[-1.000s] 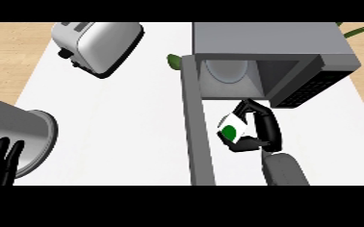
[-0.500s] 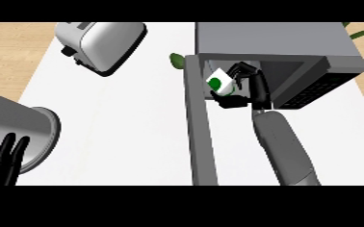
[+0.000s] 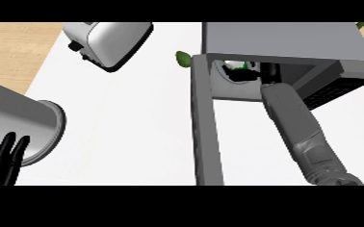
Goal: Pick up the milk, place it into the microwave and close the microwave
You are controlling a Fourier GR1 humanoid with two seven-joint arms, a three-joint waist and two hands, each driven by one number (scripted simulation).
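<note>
The milk (image 3: 232,67), a white carton with green markings, is inside the open microwave (image 3: 277,38), only partly visible under its top. My right hand (image 3: 250,74) reaches into the cavity with its fingers curled round the carton; most of the hand is hidden by the microwave's roof. The grey right forearm (image 3: 298,125) runs from the lower right up to the opening. The microwave door (image 3: 204,125) stands open, seen edge-on, stretching toward the counter's front. My left hand (image 3: 12,155) rests at the lower left edge, fingers up and straight.
A silver toaster (image 3: 107,41) stands at the back, left of the microwave. A grey metal pot (image 3: 30,125) sits at the left edge beside my left hand. Something green (image 3: 183,58) peeks out behind the door's hinge. White counter (image 3: 135,125) lies between pot and door.
My right arm has stretched forward, carrying the milk from in front of the opening into the microwave cavity. The view has shifted a little. The left hand stays put.
</note>
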